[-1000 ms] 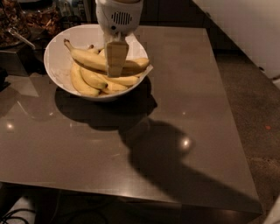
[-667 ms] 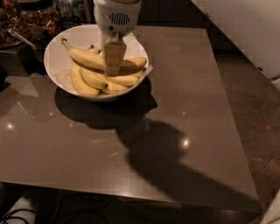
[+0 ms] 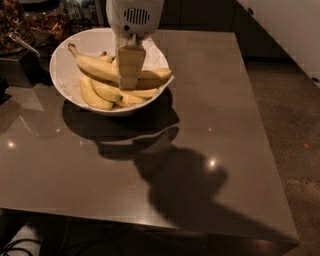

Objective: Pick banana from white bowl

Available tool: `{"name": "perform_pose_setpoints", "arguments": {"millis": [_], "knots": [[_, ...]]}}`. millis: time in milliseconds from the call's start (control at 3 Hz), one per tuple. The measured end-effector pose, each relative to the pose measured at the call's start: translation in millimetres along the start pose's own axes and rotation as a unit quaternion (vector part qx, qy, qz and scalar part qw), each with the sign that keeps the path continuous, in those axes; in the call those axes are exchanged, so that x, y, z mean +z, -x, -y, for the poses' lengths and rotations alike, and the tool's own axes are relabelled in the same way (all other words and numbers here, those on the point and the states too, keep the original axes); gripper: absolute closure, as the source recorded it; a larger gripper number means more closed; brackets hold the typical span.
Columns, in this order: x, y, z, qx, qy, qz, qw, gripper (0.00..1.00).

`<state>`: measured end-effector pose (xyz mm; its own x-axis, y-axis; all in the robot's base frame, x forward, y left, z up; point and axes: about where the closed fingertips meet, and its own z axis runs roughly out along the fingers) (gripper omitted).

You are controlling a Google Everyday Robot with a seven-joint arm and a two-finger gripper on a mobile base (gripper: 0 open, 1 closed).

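Note:
The white bowl (image 3: 65, 75) stands at the table's far left and holds several bananas. The longest banana (image 3: 97, 67) hangs just above the pile, its thin stem pointing far left and its dark tip at the bowl's right rim. My gripper (image 3: 131, 67) hangs straight down from the white wrist (image 3: 135, 15) into the bowl and is shut on this banana's middle. The near finger (image 3: 131, 62) covers the banana there, and the far finger is hidden behind it. The banana is lifted just off the pile.
Shorter curved bananas (image 3: 105, 92) lie under the long one. The brown table (image 3: 200, 150) stretches to the front and right of the bowl. Dark containers of snacks (image 3: 30, 22) stand beyond the far left edge. The floor (image 3: 295, 125) is on the right.
The gripper has stayed over the long banana's middle, at about the same height. The long banana has moved slightly with it; the other bananas and the bowl have not visibly moved.

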<state>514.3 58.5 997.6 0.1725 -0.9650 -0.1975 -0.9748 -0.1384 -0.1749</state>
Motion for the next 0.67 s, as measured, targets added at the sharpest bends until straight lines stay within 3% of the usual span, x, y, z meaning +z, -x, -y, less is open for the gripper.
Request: {"name": "perform_pose_setpoints", "arguments": {"millis": [333,667], "knots": [[4.0,-3.5,-16.6,0.017,0.017,0.011,0.9996,1.0],[5.1,1.8,-10.6,0.016,0.007,0.02,0.9997,1.0]]}}
